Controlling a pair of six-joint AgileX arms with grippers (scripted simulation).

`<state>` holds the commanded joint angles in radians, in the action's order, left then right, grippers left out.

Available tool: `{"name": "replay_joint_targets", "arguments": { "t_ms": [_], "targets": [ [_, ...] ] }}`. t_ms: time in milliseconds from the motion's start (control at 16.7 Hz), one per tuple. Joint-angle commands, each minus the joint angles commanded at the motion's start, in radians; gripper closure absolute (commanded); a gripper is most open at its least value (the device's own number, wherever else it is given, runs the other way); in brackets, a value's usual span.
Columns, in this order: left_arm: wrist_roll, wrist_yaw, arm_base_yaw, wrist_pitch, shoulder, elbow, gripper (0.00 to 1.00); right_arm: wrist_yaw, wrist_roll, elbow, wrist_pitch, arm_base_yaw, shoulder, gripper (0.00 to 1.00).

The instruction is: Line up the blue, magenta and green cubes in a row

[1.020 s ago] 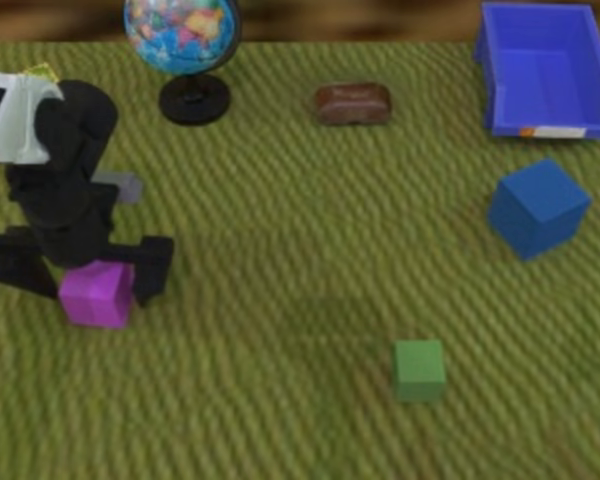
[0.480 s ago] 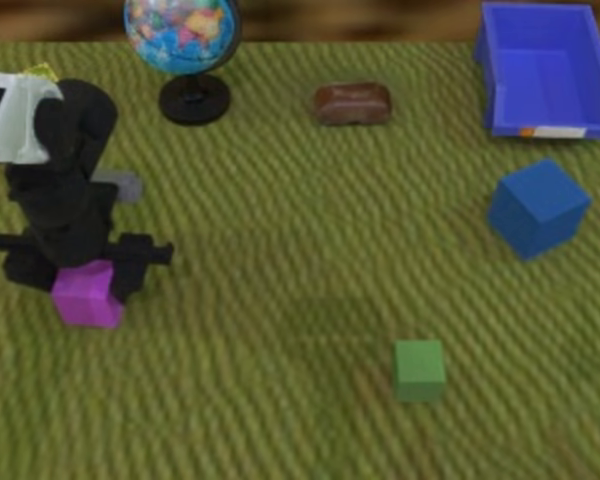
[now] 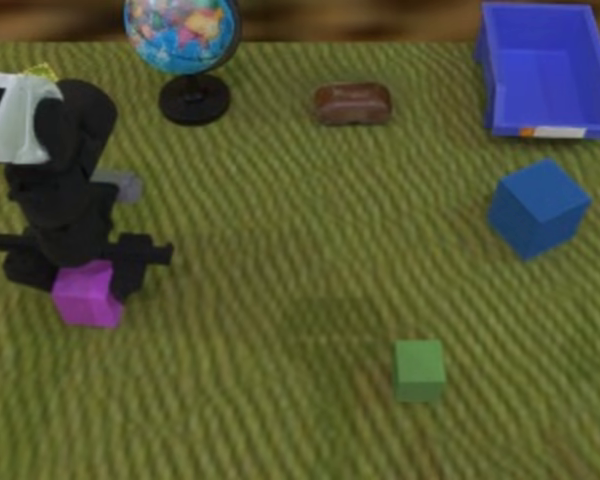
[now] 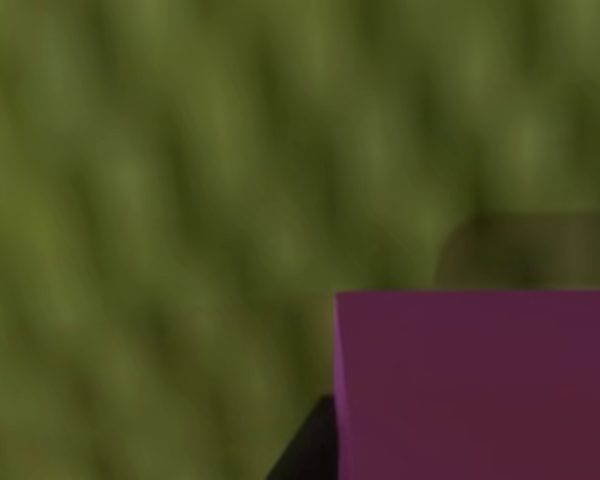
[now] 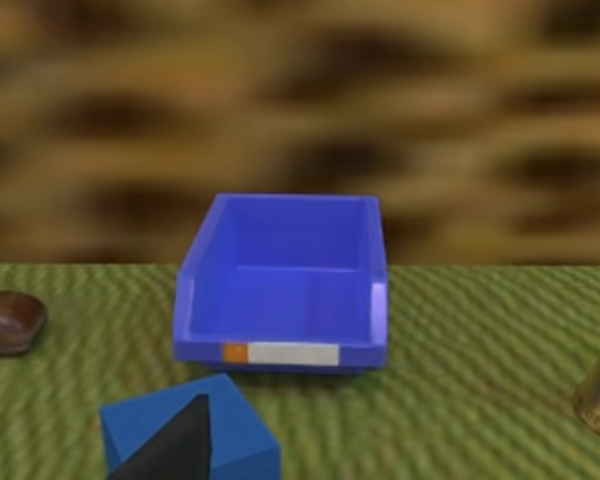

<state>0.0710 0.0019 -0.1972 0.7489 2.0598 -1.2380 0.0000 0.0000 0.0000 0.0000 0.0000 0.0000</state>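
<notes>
My left gripper (image 3: 82, 272) is at the table's left side, shut on the magenta cube (image 3: 85, 298). The left wrist view shows that cube (image 4: 480, 385) close up, with one dark finger (image 4: 310, 450) pressed against its side. The dark blue cube (image 3: 538, 207) rests at the right, just in front of the bin. The small green cube (image 3: 419, 370) lies alone near the front, right of centre. My right arm is out of the top view. In its wrist view only a dark tip of the right gripper (image 5: 175, 445) shows, in front of the blue cube (image 5: 230, 430).
A globe (image 3: 185, 40) stands at the back left. A brown lump (image 3: 352, 103) lies at the back centre. A blue bin (image 3: 547, 68) with a label strip sits at the back right. A small grey object (image 3: 125, 185) lies beside my left arm.
A second ago the left gripper's fingers stood wide on either side of the magenta cube. They have since closed on it, and the cube shifted slightly left. Nothing moved in the last half second.
</notes>
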Motion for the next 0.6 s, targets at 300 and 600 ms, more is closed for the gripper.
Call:
{"name": "replay_joint_targets", "arguments": {
  "t_ms": [300,600],
  "targets": [
    [-0.002,0.0,-0.001,0.027,-0.029,-0.019,1.0,0.0,0.0,0.0,0.0,0.0,0.0,0.0],
    [-0.001,0.002,0.01,0.194,-0.094,-0.11,1.0,0.0,0.0,0.0,0.0,0.0,0.0,0.0]
  ]
}}
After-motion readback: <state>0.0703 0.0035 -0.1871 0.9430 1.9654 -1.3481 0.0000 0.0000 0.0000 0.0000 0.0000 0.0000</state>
